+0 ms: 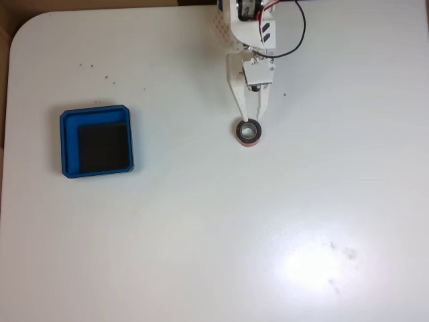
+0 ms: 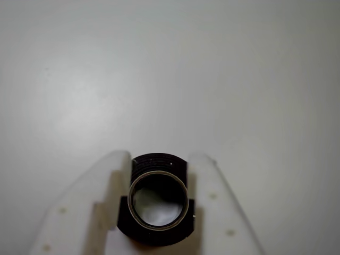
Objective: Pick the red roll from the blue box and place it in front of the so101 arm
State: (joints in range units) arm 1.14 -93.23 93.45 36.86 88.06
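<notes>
The red roll (image 1: pixel 249 131) lies on the white worktop (image 1: pixel 201 235) just below the so101 arm (image 1: pixel 249 40) in the fixed view, well apart from the blue box (image 1: pixel 96 141), which sits far to the left with only its black inner floor showing. In that view the roll appears as a ring with a thin red edge along its lower rim, a grey-white core and a dark top face, and the two white fingers of the gripper (image 1: pixel 251 121) come down to its upper edge, one at each side. The wrist view brings the roll (image 2: pixel 157 199) close: here it looks dark, almost black, with a pale inner ring and the worktop (image 2: pixel 170 69) visible through its hole, and no red can be made out. The gripper (image 2: pixel 159 159) has one finger above each side of the roll and is still part open, so it is not yet clenched on the roll. The roll rests on the surface and is not lifted. The fixed view alone shows the arm's black servo and red and black wires at the top edge.
</notes>
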